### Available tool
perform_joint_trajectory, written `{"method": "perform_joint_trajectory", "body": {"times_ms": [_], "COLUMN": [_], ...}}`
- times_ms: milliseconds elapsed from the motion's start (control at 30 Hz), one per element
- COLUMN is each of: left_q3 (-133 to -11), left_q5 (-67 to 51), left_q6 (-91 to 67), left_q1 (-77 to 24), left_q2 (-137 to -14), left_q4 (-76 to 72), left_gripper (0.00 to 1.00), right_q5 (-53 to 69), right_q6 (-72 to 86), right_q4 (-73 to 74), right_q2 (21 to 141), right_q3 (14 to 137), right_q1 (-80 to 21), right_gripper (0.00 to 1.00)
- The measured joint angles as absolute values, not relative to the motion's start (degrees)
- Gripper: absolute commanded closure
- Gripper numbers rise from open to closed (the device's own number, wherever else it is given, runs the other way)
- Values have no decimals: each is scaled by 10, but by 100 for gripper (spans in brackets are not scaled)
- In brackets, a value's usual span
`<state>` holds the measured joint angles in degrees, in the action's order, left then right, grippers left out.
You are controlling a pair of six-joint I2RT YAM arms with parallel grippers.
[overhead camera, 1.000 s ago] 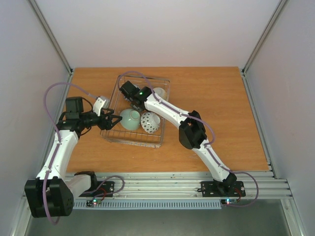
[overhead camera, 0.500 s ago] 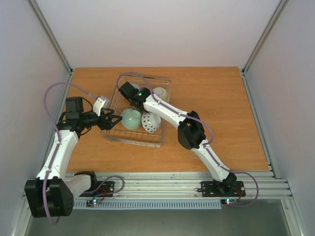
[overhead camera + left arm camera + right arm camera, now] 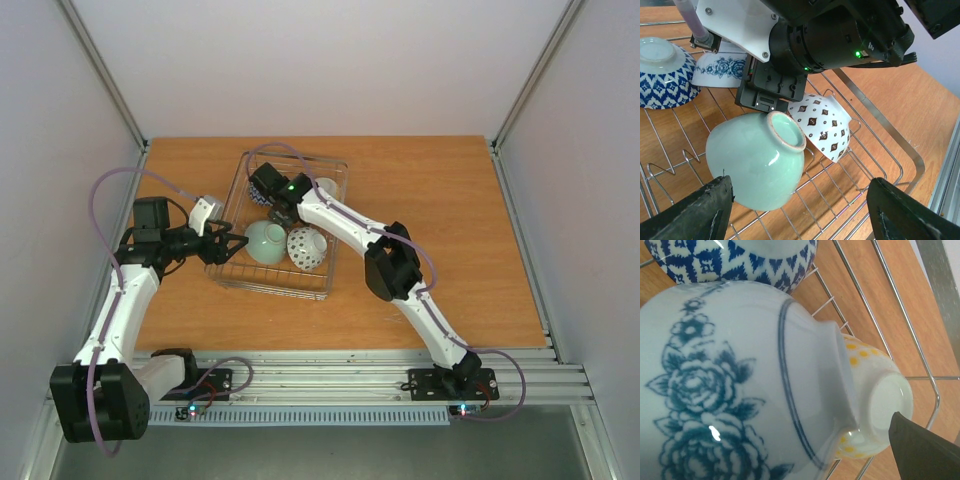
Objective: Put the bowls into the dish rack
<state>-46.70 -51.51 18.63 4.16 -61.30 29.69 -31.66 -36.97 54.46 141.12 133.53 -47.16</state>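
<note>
Since my right claw [image 3: 262, 192] has opened wide at the far end of the rack [image 3: 270, 290] beside the rose bowl [image 3: 725, 380], gripping nothing, and my left claw [image 3: 230, 243] hangs wide open and empty at the rack's side, I judge all five visible bowls [image 3: 752, 167] racked and loading near complete.

The white-shelled left arm [image 3: 118, 312] and white-shelled right arm [image 3: 335, 222] have black joints and lilac cables [image 3: 690, 17]. A green light [image 3: 857, 53] glows on the right wrist; the left tool [image 3: 799, 200] has matte black fingers [image 3: 695, 212]
</note>
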Motion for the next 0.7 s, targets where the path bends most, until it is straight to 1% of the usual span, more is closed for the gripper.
{"method": "perform_joint_trajectory", "body": {"times_ms": [700], "left_q3": [-467], "left_q5": [-515], "left_q6": [186], "left_q1": [42], "left_q2": [-613], "left_q4": [297], "left_gripper": [26], "right_q5": [-249], "right_q6": [-359], "right_q4": [546], "right_q2": [1368], "right_q3": [1305], "right_q1": [-467], "right_gripper": [1]}}
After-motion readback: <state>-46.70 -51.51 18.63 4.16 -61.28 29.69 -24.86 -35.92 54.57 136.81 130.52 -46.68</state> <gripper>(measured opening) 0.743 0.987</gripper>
